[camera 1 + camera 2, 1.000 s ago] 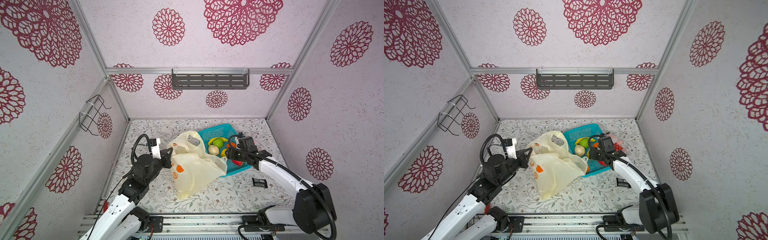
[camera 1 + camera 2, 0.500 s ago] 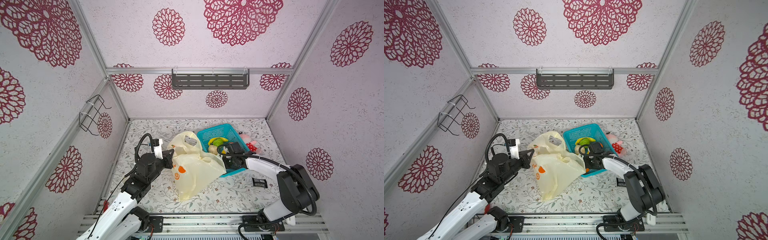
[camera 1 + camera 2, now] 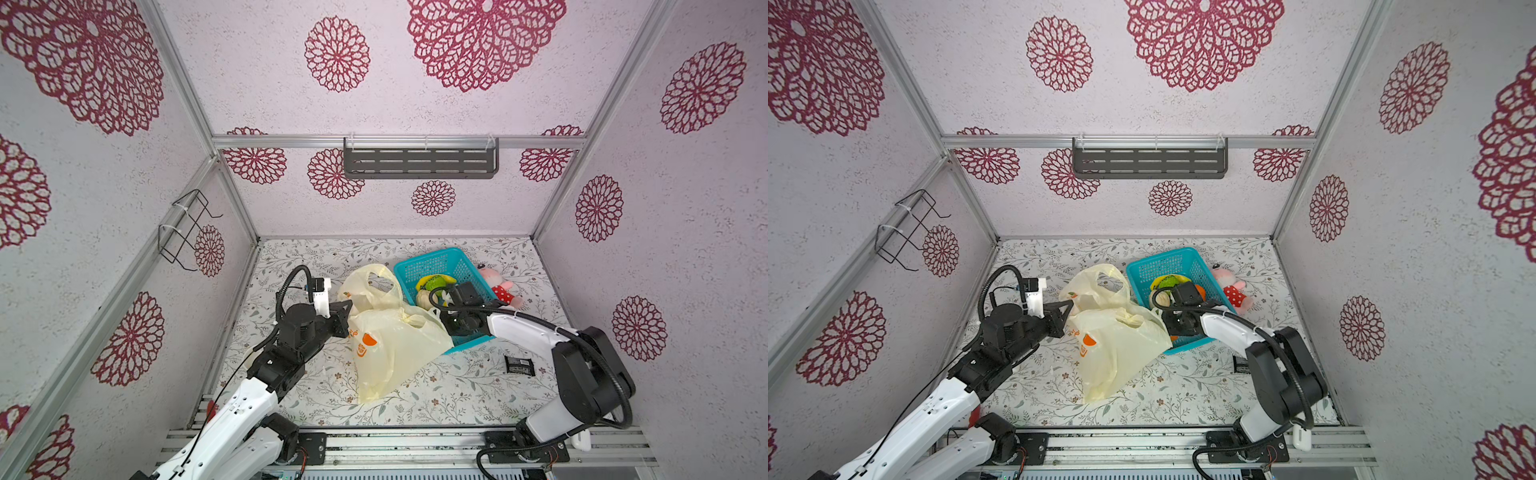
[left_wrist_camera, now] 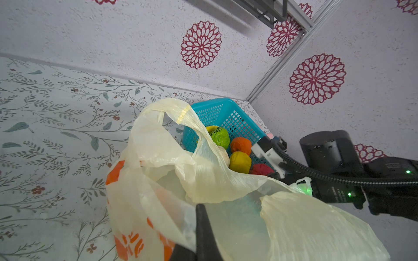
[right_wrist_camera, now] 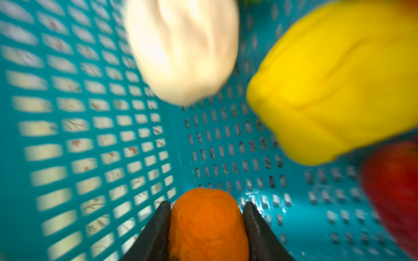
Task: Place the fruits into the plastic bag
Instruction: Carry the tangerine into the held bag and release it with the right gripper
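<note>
Tangerine point(image 5: 207, 226): near a corner of the turquoise basket point(image 5: 90, 135), with the right gripper point(image 5: 207, 204) pressing both its sides; the round skin could slip free on lifting.
Plastic bag point(image 3: 390, 345): just beside the basket, left gripper point(image 3: 348, 306) clamped on its rim; loose film could snag the arm or sag shut.
Cream ball point(image 5: 183, 49), yellow ball point(image 5: 334, 79): deeper in the basket; may be knocked.

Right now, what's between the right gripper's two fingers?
A small orange toy fruit, pinched on both sides by the black fingers of the right gripper, inside the turquoise mesh plastic basket. The right wrist view shows it.
</note>
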Tool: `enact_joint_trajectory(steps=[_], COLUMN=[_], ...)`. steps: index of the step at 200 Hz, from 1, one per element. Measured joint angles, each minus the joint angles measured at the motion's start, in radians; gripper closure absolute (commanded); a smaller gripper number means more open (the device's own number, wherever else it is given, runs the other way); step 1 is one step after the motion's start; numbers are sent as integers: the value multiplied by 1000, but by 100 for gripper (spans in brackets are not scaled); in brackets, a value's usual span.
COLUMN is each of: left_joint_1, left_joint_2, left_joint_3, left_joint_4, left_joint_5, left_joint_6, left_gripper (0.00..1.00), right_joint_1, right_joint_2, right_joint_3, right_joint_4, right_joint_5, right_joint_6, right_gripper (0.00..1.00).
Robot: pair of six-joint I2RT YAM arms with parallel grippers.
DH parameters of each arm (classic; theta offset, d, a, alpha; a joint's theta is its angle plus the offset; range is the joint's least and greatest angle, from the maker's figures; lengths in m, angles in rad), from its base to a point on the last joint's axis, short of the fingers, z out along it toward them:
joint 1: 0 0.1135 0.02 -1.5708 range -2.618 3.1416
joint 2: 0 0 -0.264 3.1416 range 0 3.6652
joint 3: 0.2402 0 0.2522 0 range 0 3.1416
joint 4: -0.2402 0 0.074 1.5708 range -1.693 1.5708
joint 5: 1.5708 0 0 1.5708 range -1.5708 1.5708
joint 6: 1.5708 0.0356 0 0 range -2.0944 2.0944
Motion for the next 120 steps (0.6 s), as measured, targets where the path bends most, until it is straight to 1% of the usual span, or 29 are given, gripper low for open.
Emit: enact_joint_trajectory(steps=[18, 32, 53, 79, 103, 120], left_joint_1=[0, -1, -2, -3, -5, -5], left_joint_2=[2, 2, 2, 1, -9, -20], left_joint_3=[0, 0, 0, 0, 0, 0], left_joint_4=[5, 7, 12, 11, 9, 4], left_joint_5=[28, 44, 60, 64, 61, 51], left_joint_6=[2, 3, 3, 5, 6, 6], left_gripper=[100, 100, 100, 100, 100, 100], right_joint_1=[-11, -17, -15, 31, 122, 179], right_joint_2=[-98, -162, -201, -150, -53, 7], right_joint_3=[48, 90, 156, 225, 248, 247], right_joint_4=[4, 38, 105, 153, 146, 113], right_joint_5=[26, 23, -51, -190, -327, -403], right_joint_6=[0, -3, -19, -62, -114, -147], right_gripper=[83, 82, 81, 81, 80, 80])
